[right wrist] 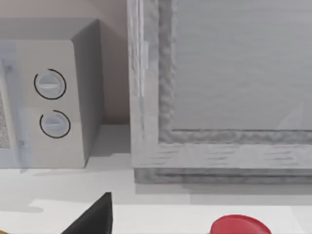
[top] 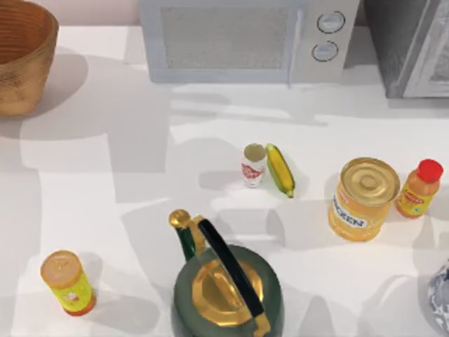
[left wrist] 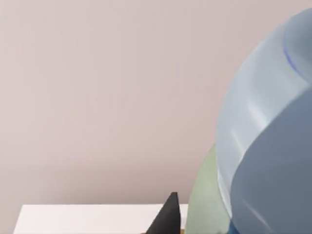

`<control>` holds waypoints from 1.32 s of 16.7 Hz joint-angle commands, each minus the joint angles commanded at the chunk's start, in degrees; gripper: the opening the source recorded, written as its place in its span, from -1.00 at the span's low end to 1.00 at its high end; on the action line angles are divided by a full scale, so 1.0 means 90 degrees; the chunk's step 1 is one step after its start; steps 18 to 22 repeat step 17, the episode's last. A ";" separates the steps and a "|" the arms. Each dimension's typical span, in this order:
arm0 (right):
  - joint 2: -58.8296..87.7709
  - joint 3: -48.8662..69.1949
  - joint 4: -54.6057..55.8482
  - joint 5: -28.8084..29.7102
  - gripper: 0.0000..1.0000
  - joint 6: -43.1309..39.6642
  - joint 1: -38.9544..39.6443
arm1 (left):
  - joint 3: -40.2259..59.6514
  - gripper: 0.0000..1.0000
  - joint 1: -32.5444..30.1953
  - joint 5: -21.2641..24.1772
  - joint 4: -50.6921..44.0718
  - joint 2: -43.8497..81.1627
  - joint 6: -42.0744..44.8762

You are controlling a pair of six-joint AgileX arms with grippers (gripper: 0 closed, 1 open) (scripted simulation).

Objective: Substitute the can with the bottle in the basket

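Note:
The can point(top: 253, 165), small and white with red markings, stands upright on the table near the middle, far from the basket. The wicker basket point(top: 24, 60) sits at the far left corner. In the left wrist view the clear-blue bottle point(left wrist: 265, 131) looms very close, held in my left gripper point(left wrist: 195, 226), with one black fingertip point(left wrist: 166, 220) beside its green label. They are raised and face the pink wall. A black part of my right gripper point(right wrist: 95, 217) shows in the right wrist view, near a red cap point(right wrist: 239, 225).
A corn cob point(top: 280, 170) lies against the can's right side. A green and gold kettle point(top: 226, 284) stands in front, a yellow tin point(top: 363, 199) and an orange bottle point(top: 418, 188) to the right, a yellow-green cylinder point(top: 67, 283) front left. A microwave point(top: 238, 38) stands at the back.

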 joint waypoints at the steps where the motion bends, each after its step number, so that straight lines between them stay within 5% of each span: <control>1: 0.0000 0.0000 0.0000 0.0000 1.00 0.0000 0.0000 | 0.0000 -0.55 0.0000 0.0000 0.0000 0.0000 0.0000; 11: 0.0000 0.0000 0.0000 0.0000 1.00 0.0000 0.0000 | 0.0000 0.96 0.0000 0.0000 0.0000 0.0000 0.0000; 22: 0.0000 0.0000 0.0000 0.0000 1.00 0.0000 0.0000 | 0.0000 1.00 0.0000 0.0000 0.0000 0.0000 0.0000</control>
